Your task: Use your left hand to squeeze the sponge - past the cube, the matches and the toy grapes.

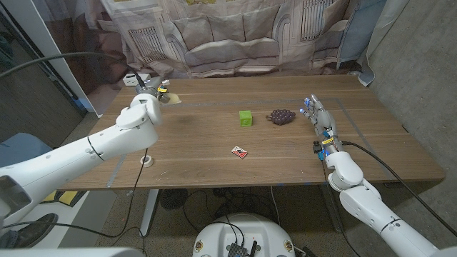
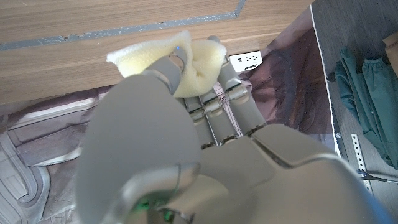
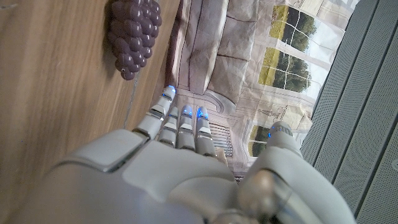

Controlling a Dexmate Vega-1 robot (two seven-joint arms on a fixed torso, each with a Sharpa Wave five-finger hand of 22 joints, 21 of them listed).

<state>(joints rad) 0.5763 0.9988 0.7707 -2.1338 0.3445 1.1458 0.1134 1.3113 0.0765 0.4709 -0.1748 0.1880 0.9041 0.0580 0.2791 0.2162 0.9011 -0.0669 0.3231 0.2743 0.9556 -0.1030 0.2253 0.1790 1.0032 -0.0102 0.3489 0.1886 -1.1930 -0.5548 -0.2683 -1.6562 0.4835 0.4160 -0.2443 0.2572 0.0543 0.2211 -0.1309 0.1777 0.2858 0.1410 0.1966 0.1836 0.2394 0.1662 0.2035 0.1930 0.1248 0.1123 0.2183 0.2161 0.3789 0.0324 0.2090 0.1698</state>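
One pale-yellow sponge (image 2: 199, 62) crumpled in left hand (image 2: 186, 143).

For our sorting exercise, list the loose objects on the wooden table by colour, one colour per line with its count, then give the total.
Yellow: 1, the sponge, held in the left hand
Green: 1, the cube
Purple: 1, the toy grapes
Red and white: 1, the matches
White: 1, the tape roll
Total: 5
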